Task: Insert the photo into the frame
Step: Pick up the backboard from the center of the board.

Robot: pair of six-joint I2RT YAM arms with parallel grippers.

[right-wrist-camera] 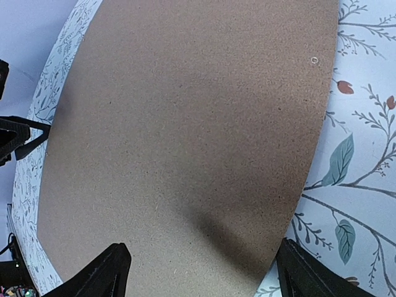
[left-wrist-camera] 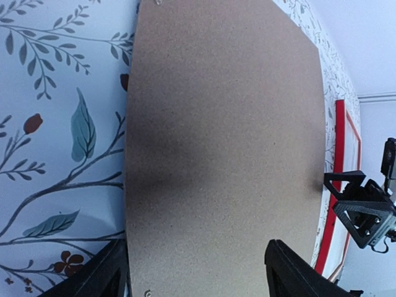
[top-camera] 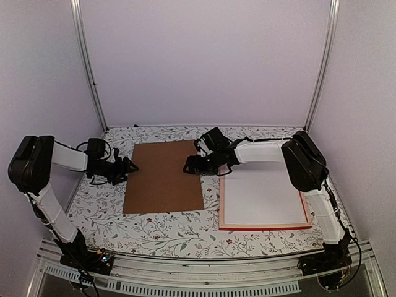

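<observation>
Left tool (top-camera: 131,166) and right tool (top-camera: 187,166), both spread wide and empty, flank the brown photo board (top-camera: 162,176) between them, apparently poised to pinch its edges and lift; the frame (top-camera: 266,227) lies behind the right tool.

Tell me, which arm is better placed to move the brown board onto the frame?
Probably the right: the right fingers, open, sit at the edge of the brown board nearest the frame. The left fingers sit at the opposite edge, farther away.
</observation>
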